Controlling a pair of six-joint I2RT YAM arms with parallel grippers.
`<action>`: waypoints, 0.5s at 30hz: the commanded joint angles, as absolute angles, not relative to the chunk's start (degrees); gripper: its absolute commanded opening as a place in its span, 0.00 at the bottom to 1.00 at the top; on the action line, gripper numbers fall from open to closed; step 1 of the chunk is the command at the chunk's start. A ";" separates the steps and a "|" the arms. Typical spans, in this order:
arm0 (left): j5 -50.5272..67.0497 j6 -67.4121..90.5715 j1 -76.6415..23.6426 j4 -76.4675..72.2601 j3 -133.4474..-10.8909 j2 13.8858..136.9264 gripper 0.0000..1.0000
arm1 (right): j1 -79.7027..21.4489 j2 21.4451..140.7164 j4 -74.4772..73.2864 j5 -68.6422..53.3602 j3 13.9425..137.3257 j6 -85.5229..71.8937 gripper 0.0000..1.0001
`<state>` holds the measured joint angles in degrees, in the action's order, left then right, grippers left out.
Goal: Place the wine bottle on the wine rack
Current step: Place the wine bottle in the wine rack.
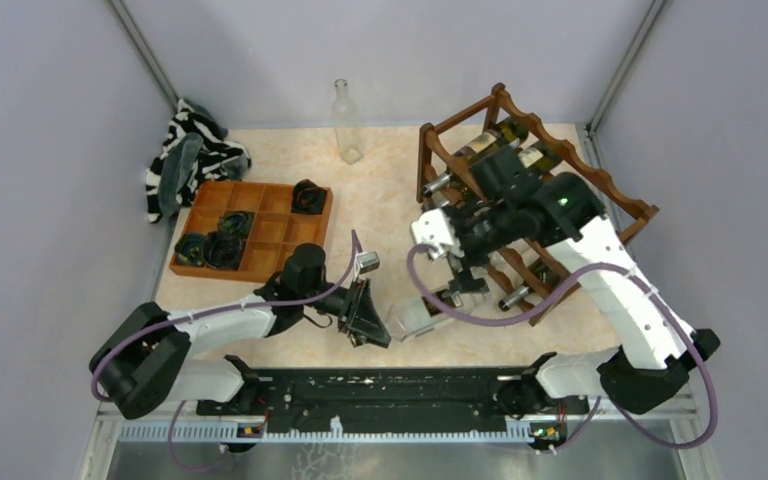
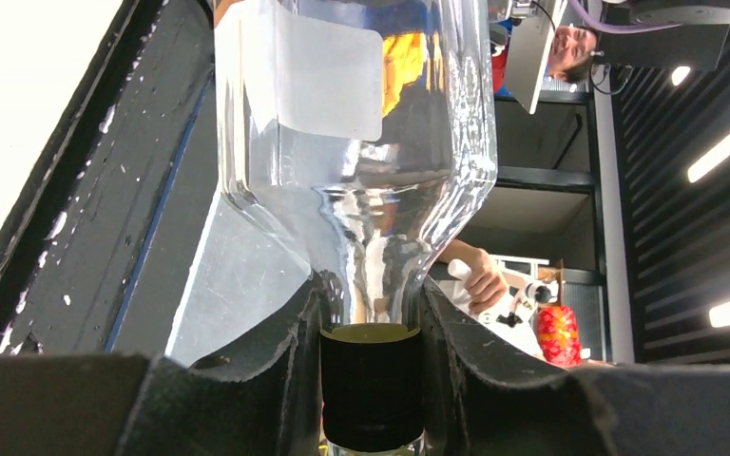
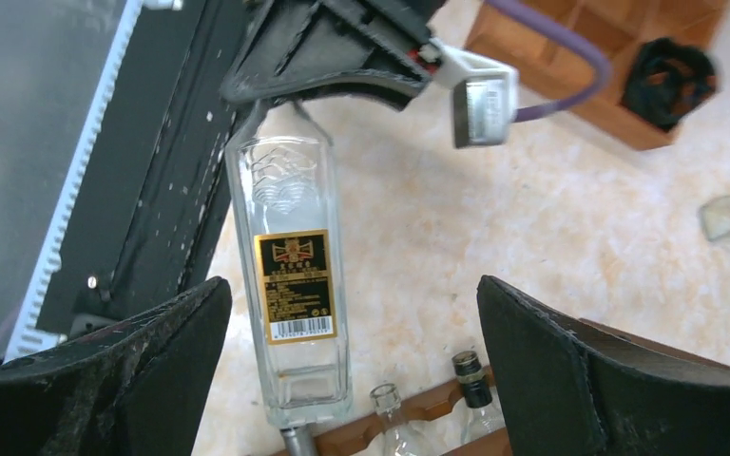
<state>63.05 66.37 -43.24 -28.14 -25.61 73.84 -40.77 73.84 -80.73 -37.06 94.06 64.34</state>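
Wine rack (image 1: 503, 98) stands in the upper right of the top view: dark wood, several tiers, other bottles (image 1: 495, 140) lying in it. The wine bottle (image 3: 290, 285) is in the lower middle of that view. It lies nearly flat, well above the table (image 1: 390, 200), btw the arms' base rail and the foot of the rack. Its base end is just beside the lowest rail and its neck points away from the rack.

Handling, as I judge it: square clear glass that looks empty, so prob. not heavy, but stiff, smooth and breakable. The flat sides w/ the paper label should give a better hold than the round neck. Glass slips easily in hard fingers, and a knock on the wood could chip it. A hold near the middle of the body would keep it balanced for laying it into a cradle.

Left gripper (image 2: 371, 328): fingers close together, clamped on the neck next to the black cap (image 2: 371, 389). The bottle is held only by its thin end, so the long body may swing.

Right gripper (image 3: 352, 290): fingers far apart. In its wrist view they stand one on each side of the body, touching nothing and holding nothing.
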 commanded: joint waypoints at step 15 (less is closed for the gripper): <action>54.25 65.12 -42.98 -60.46 -25.92 74.28 0.00 | -4.66 67.14 -57.15 -47.61 97.77 34.65 0.98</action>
